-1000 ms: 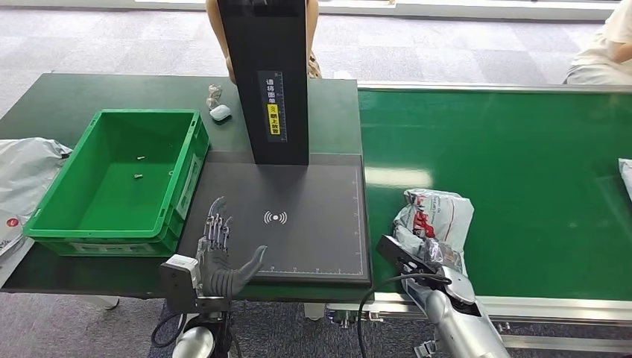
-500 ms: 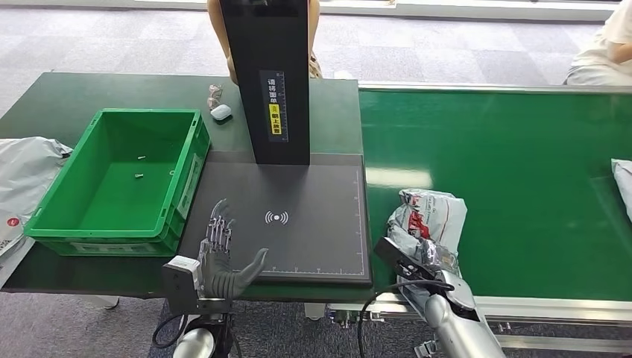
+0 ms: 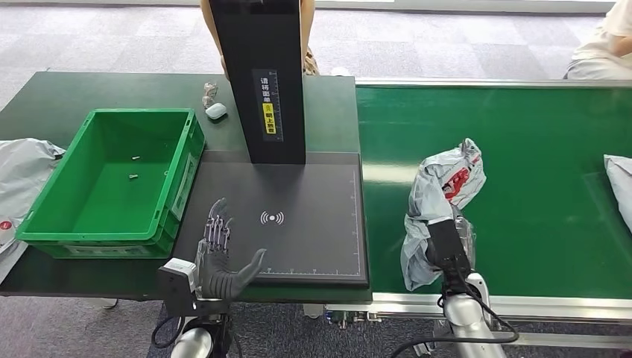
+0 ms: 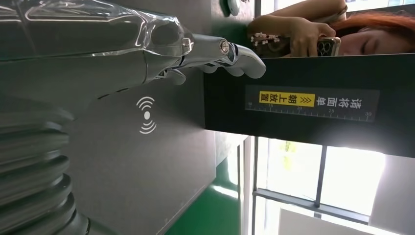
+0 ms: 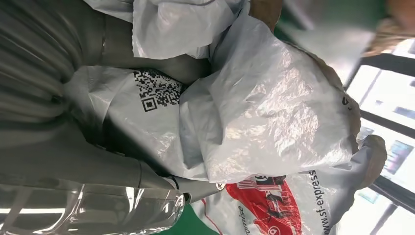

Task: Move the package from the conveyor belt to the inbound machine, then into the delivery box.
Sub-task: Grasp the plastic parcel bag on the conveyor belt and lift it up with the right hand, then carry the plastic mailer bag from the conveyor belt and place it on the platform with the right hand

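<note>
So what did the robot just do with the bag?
The right hand lifted the bag off the belt: it was lower a second ago and now hangs upright in the hand's grip. The left hand stayed spread over the black pad, and the green bin did not move.

The right hand (image 3: 445, 250) is mostly buried behind the package (image 3: 441, 200) it grips, so its fingers cannot be made out in the head view. The two small items (image 3: 133, 167) on the floor of the green delivery box (image 3: 186, 160) are too small to tell (screws, perhaps). A grey bag (image 3: 618, 179) on the conveyor belt (image 3: 551, 134) is cut off by the picture's edge, as is another (image 3: 19, 168) on the worktop (image 3: 45, 101).
</note>
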Motion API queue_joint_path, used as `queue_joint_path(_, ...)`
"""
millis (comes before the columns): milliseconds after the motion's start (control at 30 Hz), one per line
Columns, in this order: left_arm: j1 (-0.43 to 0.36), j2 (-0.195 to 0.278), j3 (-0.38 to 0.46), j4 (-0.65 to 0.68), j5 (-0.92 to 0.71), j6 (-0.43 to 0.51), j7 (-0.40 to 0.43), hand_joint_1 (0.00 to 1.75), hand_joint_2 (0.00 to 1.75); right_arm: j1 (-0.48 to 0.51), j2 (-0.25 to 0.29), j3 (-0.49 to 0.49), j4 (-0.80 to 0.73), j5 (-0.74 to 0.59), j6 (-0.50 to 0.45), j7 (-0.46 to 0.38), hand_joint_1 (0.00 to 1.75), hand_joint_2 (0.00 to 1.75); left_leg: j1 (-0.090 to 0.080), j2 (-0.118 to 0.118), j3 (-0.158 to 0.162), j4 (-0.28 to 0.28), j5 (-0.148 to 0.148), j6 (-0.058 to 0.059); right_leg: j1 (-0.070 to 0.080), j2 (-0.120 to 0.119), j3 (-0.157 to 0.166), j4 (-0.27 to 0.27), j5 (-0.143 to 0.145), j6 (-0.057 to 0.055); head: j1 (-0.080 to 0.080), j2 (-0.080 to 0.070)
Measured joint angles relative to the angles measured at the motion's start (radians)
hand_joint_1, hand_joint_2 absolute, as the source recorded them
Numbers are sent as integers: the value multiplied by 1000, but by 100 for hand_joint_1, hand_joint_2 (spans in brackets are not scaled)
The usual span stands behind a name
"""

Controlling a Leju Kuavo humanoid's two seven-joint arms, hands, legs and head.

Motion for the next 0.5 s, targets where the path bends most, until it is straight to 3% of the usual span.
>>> queue_joint_path(133,-13,-1,-1,4,0,-1,0,0,175,6,16,-13,-50,-127,-14,-119,175,175,0,0,0,0,0,0,0,0,0,0,0,0,0,0)
queue_joint_path(233,-19,-4,-3,5,-2,3,-6,0,175,6,22,-2,-94,-114,-15,-190,175,175,0,2,-1,-1,0,0,0,1,0,0,0,-1,0,0)
queue_joint_path(333,-25,-5,-4,5,-15,25,-28,0,175,-17,22,62,-112,70,-7,-209,175,175,0,4,-1,-1,0,0,0,4,0,1,0,-1,0,0)
queue_joint_path(433,-36,-5,-4,5,-22,46,-46,0,175,-77,21,199,-99,318,-16,-203,175,175,0,7,-1,-1,1,-2,0,6,-2,2,1,-3,0,0)
queue_joint_path(500,-45,-5,-3,5,-23,56,-52,0,175,-129,18,298,-76,392,-19,-199,175,175,0,6,-1,-1,2,-3,0,6,-3,2,2,-3,0,0)
